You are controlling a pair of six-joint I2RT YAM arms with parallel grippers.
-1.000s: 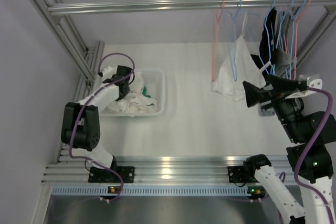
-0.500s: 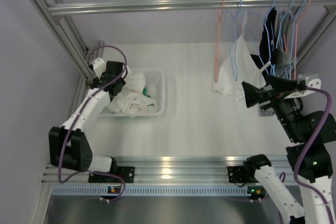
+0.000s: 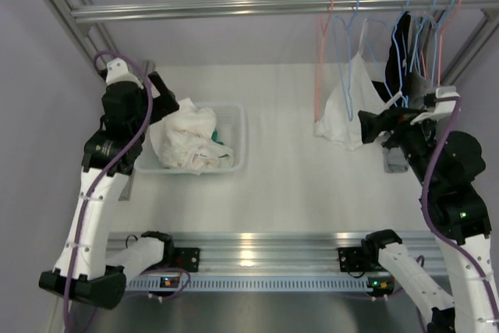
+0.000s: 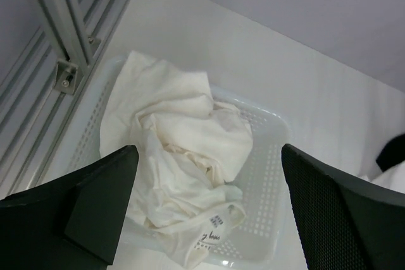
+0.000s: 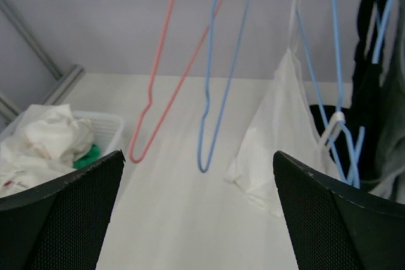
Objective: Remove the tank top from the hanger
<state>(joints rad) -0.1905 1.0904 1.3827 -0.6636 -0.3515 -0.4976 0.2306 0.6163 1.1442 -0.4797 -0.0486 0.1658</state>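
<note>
Jaws are gaping empty on my right gripper (image 3: 369,128), sitting near the blue hanger (image 5: 316,61) where the white tank top (image 3: 343,111) is dangling, and I'm worrying a straight tug ends up snagging its straps.

On the white worktop (image 3: 296,177), a white perforated plastic basket (image 3: 243,142) sits at the left, with crumpled white garments (image 3: 191,139) piled in it. A metal rail (image 3: 234,8) runs across above the rear. At its right end hang, left to right, a pink wire hanger (image 3: 319,76), a blue wire hanger (image 3: 350,68), a white tank top (image 3: 343,115) on a second blue wire hanger (image 5: 335,61), then dark garments (image 3: 401,37).
</note>
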